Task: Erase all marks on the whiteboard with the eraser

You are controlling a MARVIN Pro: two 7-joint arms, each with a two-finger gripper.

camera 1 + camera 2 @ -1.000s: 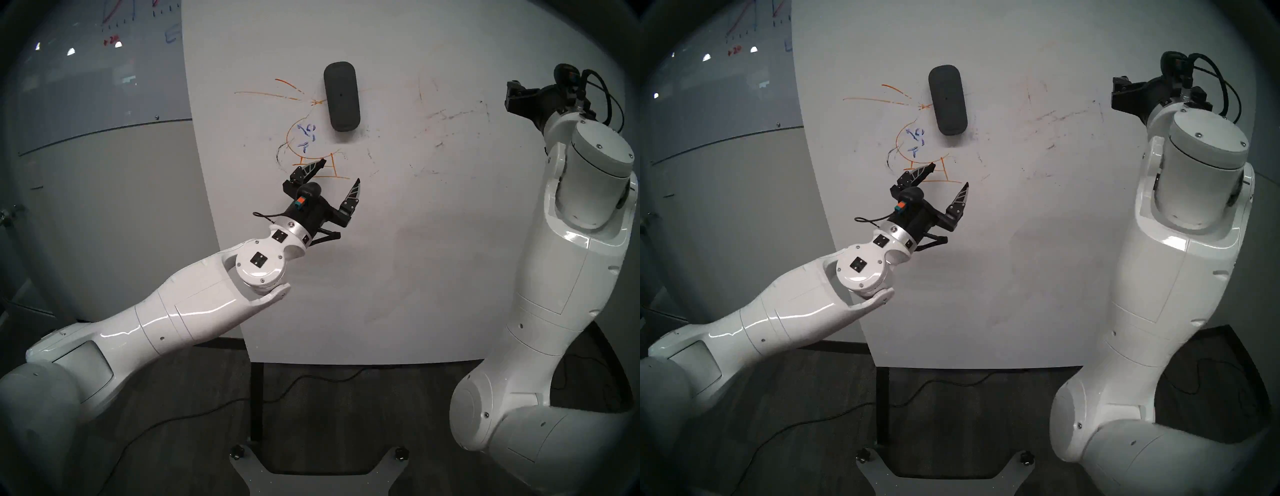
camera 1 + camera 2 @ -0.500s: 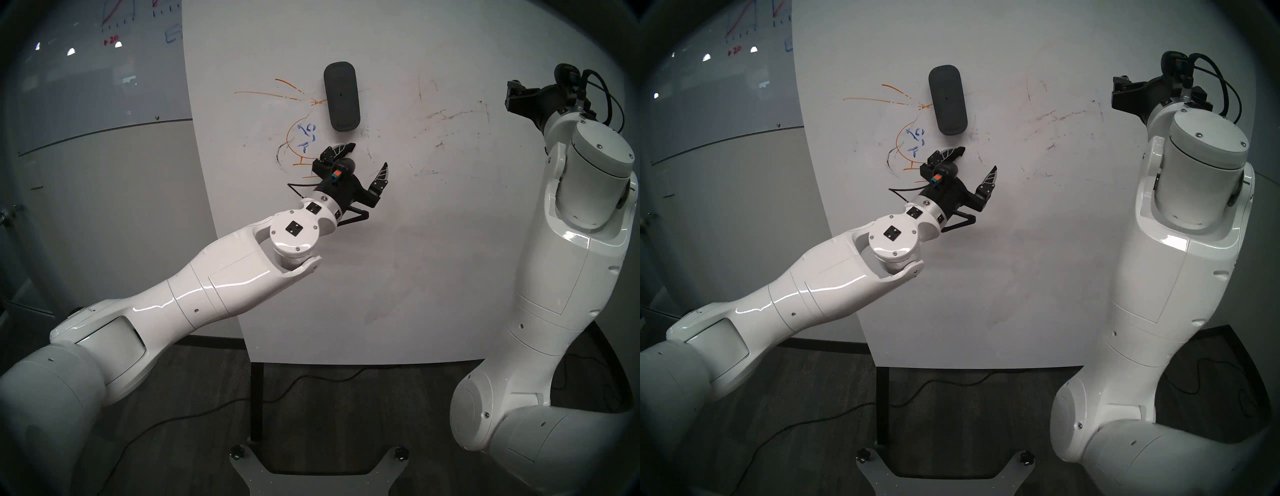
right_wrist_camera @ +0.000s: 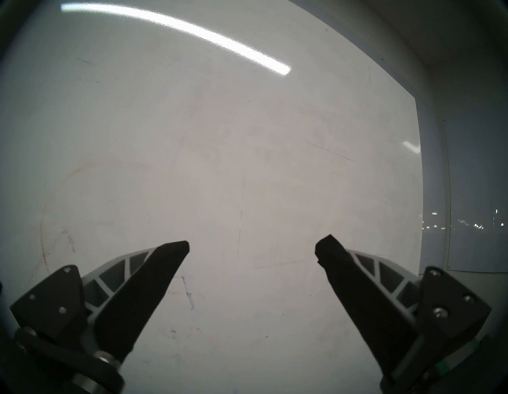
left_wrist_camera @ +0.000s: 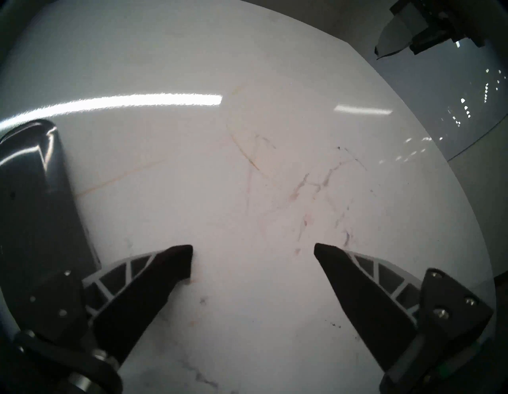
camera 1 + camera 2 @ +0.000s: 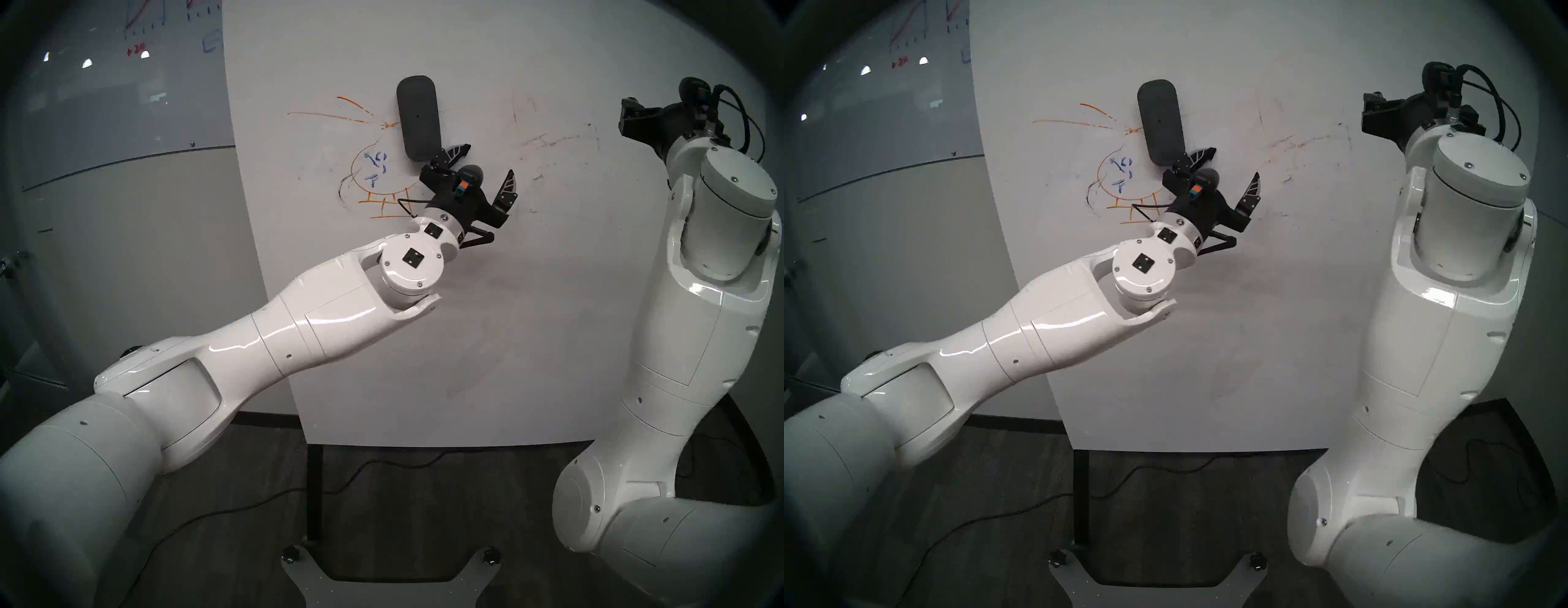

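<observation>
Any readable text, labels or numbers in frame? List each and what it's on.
"+20", red marker, on the grey glass board, beside the graph lines; the digits are blurred.
Axis ticks on that graph: no readable numbers.
Whiteboard, eraser, arms: no text; the marks are drawings and scribbles.

A dark grey oblong eraser point(image 5: 418, 118) is clinging upright to the white whiteboard point(image 5: 488, 318), overlapping orange marks point(image 5: 373, 170).

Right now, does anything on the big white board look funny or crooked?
Yes. The eraser sits a bit crooked right on the whiteboard, partly covering the orange drawing. No gripper holds it.
</observation>
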